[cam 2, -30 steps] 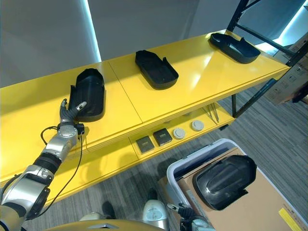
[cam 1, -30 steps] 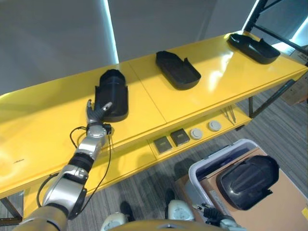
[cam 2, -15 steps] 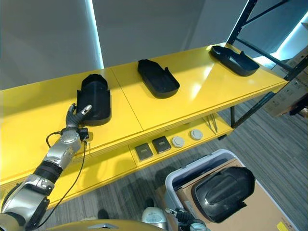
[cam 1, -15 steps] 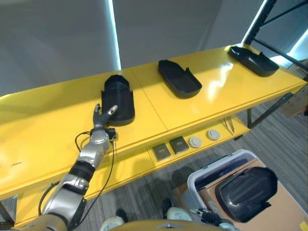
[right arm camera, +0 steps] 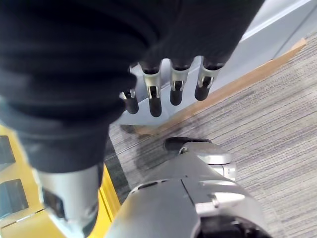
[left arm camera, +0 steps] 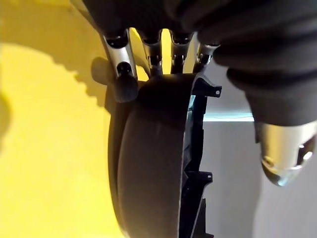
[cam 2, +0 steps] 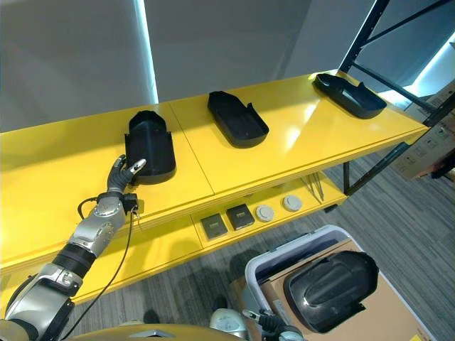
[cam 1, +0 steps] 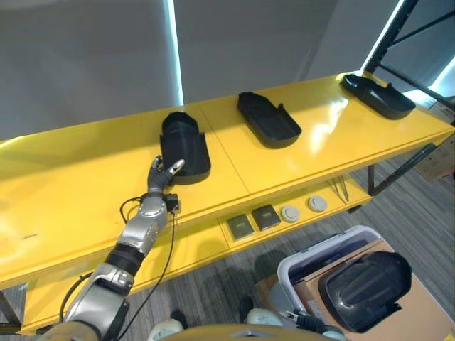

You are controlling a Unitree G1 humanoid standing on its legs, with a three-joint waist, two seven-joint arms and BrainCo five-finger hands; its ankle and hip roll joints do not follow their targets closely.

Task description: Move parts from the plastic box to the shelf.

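My left hand (cam 1: 161, 179), fingers straight, touches the near end of a black moulded plastic part (cam 1: 185, 146) on the yellow shelf (cam 1: 78, 177) toward its left end. It looks stiff, light, slippery; grip its raised rim.

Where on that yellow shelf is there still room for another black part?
Bare yellow lies left of the left part, where the left hand touches it, and in the gaps on either side of the middle part, towards the right part. The lower ledge holds only a few small pieces.
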